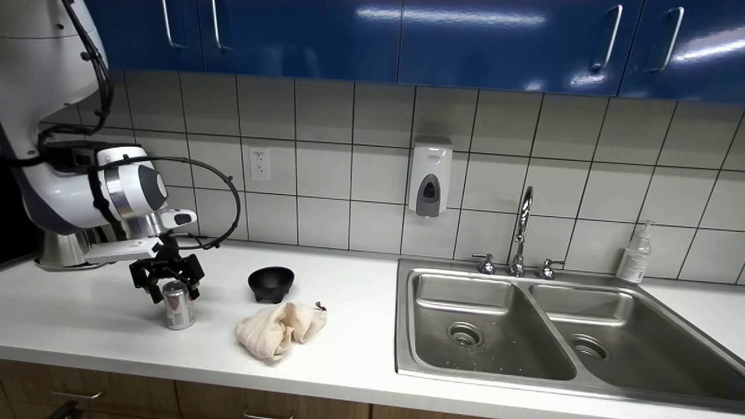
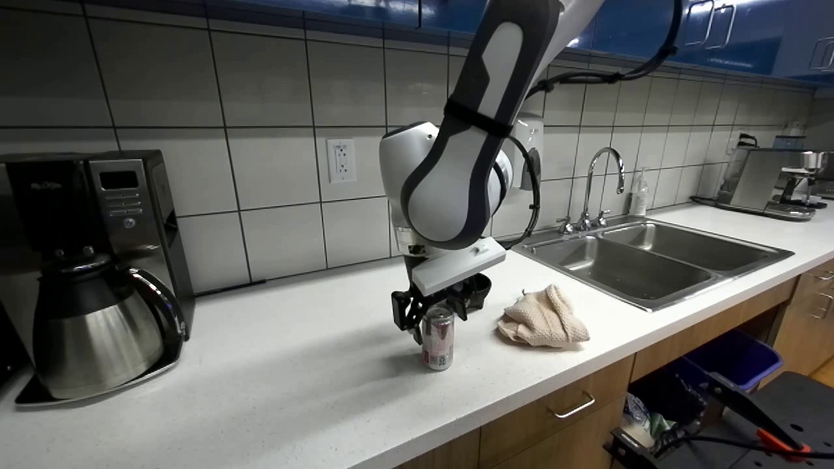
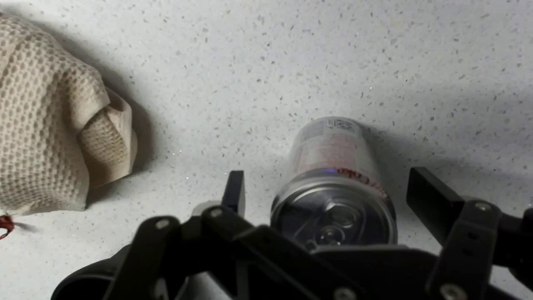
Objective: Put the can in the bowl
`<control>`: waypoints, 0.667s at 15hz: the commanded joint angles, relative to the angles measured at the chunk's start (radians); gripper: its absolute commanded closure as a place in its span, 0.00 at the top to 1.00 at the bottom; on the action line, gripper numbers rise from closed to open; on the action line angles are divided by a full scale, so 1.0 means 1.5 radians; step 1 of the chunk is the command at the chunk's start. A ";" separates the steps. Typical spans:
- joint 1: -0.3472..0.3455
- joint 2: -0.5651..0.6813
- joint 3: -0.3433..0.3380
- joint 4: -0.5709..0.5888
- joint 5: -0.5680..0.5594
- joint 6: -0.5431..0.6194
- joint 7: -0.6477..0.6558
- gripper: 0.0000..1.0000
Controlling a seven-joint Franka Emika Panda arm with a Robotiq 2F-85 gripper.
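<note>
A silver soda can with red lettering stands upright on the white counter, and it shows in both exterior views (image 1: 180, 311) (image 2: 438, 344). My gripper (image 1: 174, 294) is open around the top of the can, pointing down; it also shows open in an exterior view (image 2: 440, 326). In the wrist view the can (image 3: 335, 154) stands between the spread fingers (image 3: 329, 191), with a gap on each side. A small black bowl (image 1: 271, 284) stands to the can's right. The bowl is partly hidden behind the gripper in an exterior view (image 2: 481, 293) and in the wrist view (image 3: 85, 281).
A crumpled beige cloth (image 1: 279, 330) lies in front of the bowl, also in the wrist view (image 3: 46, 125). A double steel sink (image 1: 404, 326) is further right. A coffee maker with a steel carafe (image 2: 98, 332) stands at the far left. The tiled wall (image 1: 323, 221) runs behind.
</note>
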 commanded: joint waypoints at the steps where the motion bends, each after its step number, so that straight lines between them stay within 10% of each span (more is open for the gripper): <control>1: -0.004 0.009 0.001 0.007 0.027 0.014 -0.015 1.00; 10: -0.001 0.028 -0.007 0.024 0.062 0.013 -0.013 1.00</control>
